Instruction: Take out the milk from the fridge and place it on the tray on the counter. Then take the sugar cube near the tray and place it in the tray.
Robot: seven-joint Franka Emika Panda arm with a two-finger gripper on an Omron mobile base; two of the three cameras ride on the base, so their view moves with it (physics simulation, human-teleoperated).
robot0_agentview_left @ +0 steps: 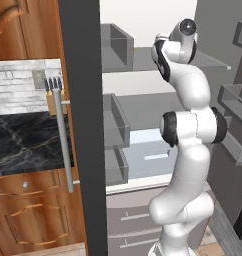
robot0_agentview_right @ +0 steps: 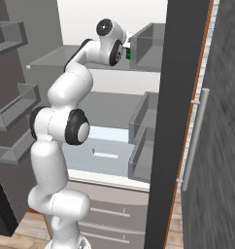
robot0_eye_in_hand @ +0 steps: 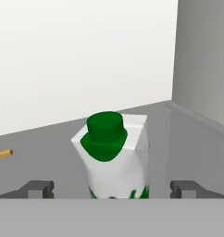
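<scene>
The milk [robot0_eye_in_hand: 115,157], a white carton with a green cap and green lower body, stands upright on an upper shelf of the open fridge [robot0_agentview_left: 143,60]. My gripper [robot0_eye_in_hand: 113,190] is open, one fingertip [robot0_eye_in_hand: 40,189] on each side of the carton's base, with a gap to it on both sides. In the right base view a sliver of the green carton [robot0_agentview_right: 128,53] shows just past my wrist, which reaches into the fridge [robot0_agentview_right: 105,107]. The counter [robot0_agentview_left: 28,140] lies left of the fridge door. The tray and the sugar cube are out of view.
The dark fridge door [robot0_agentview_left: 83,125] with its silver bar handle [robot0_agentview_left: 63,145] stands open on the left, the other door [robot0_agentview_right: 187,121] on the right. Door bins [robot0_agentview_left: 115,120] jut inward. Drawers [robot0_agentview_left: 128,220] sit below. A knife block [robot0_agentview_left: 53,95] stands on the counter.
</scene>
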